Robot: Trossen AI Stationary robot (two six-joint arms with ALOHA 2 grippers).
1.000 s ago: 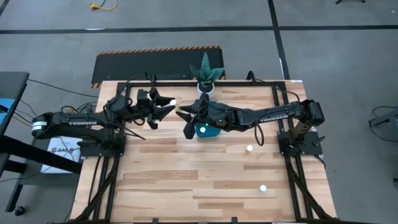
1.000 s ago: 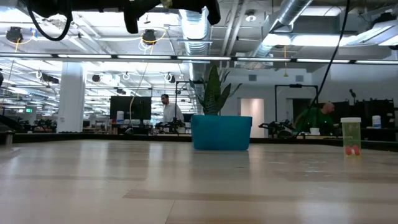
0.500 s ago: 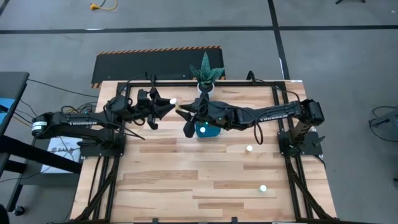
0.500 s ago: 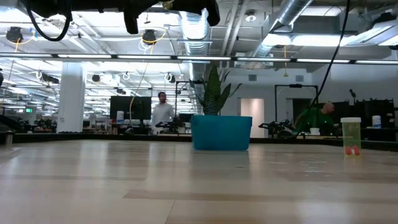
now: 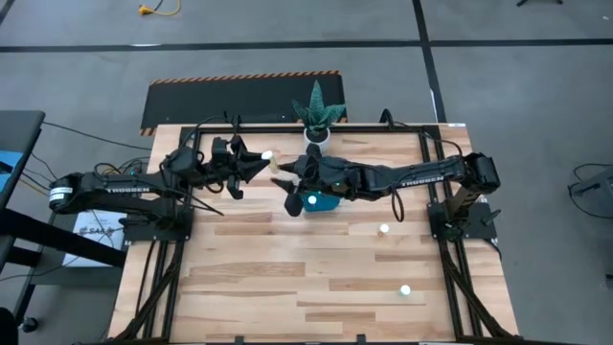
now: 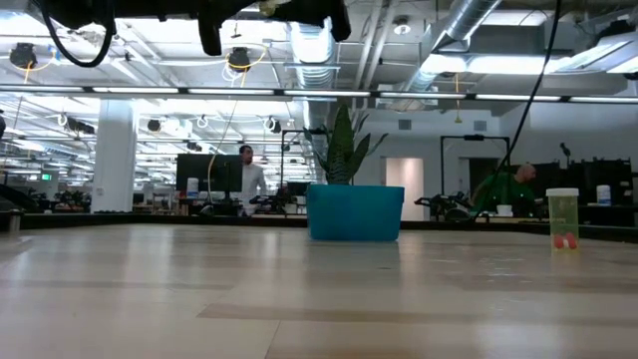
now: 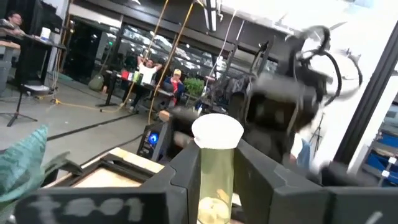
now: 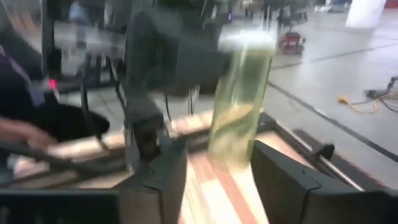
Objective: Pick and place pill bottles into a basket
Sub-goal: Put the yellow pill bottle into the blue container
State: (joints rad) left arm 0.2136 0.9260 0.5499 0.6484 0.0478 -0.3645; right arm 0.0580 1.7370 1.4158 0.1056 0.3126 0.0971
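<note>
The wooden worktop (image 5: 287, 278) carries both dark arms, which meet above its far half. The teal basket (image 5: 320, 201) stands near the far edge, just in front of the potted plant (image 5: 317, 113), partly under the right arm. The left pincer (image 5: 257, 161) is pinching a greenish pill bottle (image 7: 216, 168) with a white cap, held upright between its fingers (image 7: 186, 180) in the air. The right pincer (image 5: 285, 182) faces it just beside, its fingers parted around the same bottle. Two more white-capped bottles (image 5: 384, 229) stand on the worktop's right side, well apart from the basket; one of them shows in the low view.
</note>
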